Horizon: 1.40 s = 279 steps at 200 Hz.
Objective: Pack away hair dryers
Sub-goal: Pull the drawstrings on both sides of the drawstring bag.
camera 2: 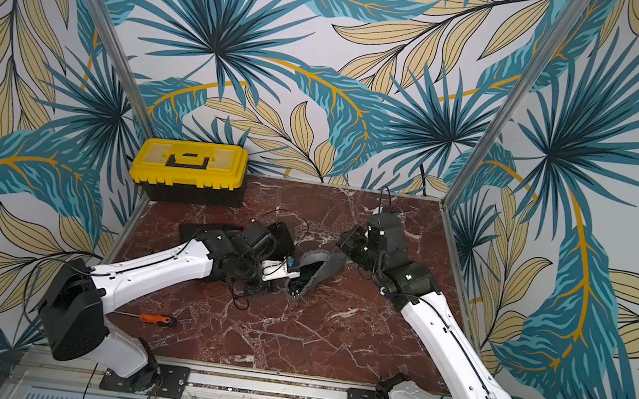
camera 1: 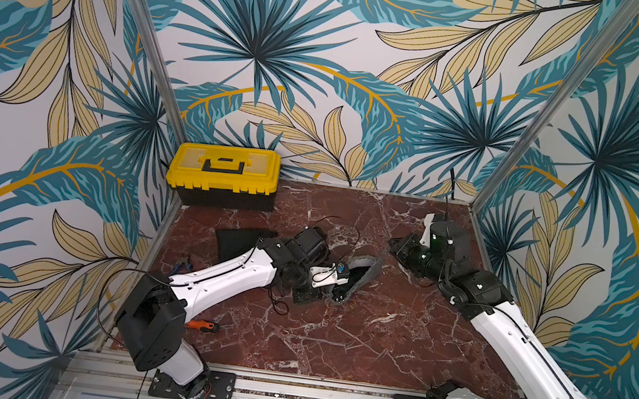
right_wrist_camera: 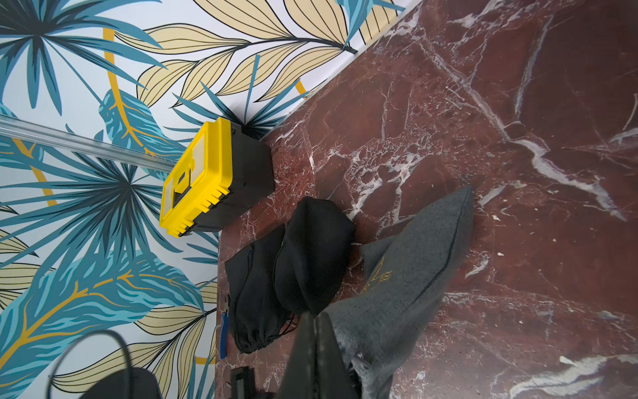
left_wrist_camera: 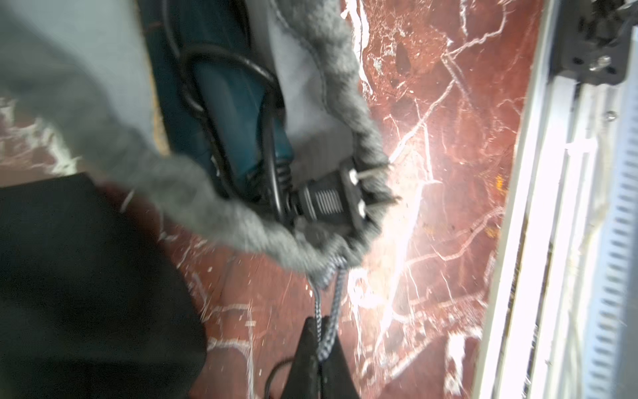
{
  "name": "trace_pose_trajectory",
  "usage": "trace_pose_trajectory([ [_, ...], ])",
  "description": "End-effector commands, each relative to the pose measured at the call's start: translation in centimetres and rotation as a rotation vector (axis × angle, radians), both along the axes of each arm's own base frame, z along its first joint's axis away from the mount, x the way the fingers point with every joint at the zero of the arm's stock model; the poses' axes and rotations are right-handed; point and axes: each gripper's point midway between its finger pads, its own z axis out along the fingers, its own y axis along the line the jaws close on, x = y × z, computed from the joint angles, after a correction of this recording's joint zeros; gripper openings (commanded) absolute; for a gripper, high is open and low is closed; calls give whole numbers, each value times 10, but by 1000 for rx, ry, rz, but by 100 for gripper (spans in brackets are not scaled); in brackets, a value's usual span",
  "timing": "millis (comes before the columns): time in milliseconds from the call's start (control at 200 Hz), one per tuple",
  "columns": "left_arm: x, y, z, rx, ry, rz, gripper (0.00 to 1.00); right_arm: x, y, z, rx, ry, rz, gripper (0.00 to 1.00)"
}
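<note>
A dark teal hair dryer [left_wrist_camera: 224, 103] lies inside a grey drawstring pouch [left_wrist_camera: 241, 228], its black cord wound round the handle and its plug [left_wrist_camera: 331, 200] at the pouch mouth. My left gripper [left_wrist_camera: 319, 333] is shut on the pouch's braided drawstring [left_wrist_camera: 336, 293] just outside the mouth. In both top views the grey pouch [camera 1: 363, 271] [camera 2: 319, 265] lies mid-table between the arms. My right gripper [right_wrist_camera: 316, 319] is shut on the grey pouch's fabric [right_wrist_camera: 414, 276] at the far side of its mouth. In a top view my left gripper [camera 1: 336, 295] is at the near end of the mouth and my right gripper [camera 1: 392, 243] at the far end.
A yellow toolbox [camera 1: 224, 173] stands at the back left corner. Two black pouches [right_wrist_camera: 310, 252] [right_wrist_camera: 255, 293] lie left of the grey one, under my left arm. An orange-handled screwdriver [camera 1: 202, 325] and blue-handled pliers [camera 1: 181, 268] lie near the left edge.
</note>
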Motion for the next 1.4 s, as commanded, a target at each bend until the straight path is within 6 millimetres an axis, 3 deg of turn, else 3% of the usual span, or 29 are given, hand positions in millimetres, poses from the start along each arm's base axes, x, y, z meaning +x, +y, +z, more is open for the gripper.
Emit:
trace_pose_trajectory([
  [0,6,6,56,-56,-56,-3,0,-6,-16,13,-47,-30,-26,0],
  [280,15,0,156,-210,-152,21,0,-14,-31,16,-98,-15,-41,0],
  [421,25,-2,206,-347,-156,73,0,-11,-31,-3,-109,54,-14,0],
  [511,32,-3,236,-412,-189,89,0,-12,-31,-4,-104,54,-15,0],
  [661,49,-7,238,-422,-177,112,0,-16,-36,8,-95,21,-23,0],
  [846,66,6,240,-474,-106,180,0,-27,-46,7,-117,26,-32,0],
  [1021,93,42,249,-517,-105,272,0,-38,-60,1,-151,49,-52,0],
  [1227,123,86,245,-572,-58,379,0,-63,-89,-5,-214,88,-112,0],
  [1392,138,112,260,-608,-101,415,0,-84,-116,-7,-269,111,-193,0],
])
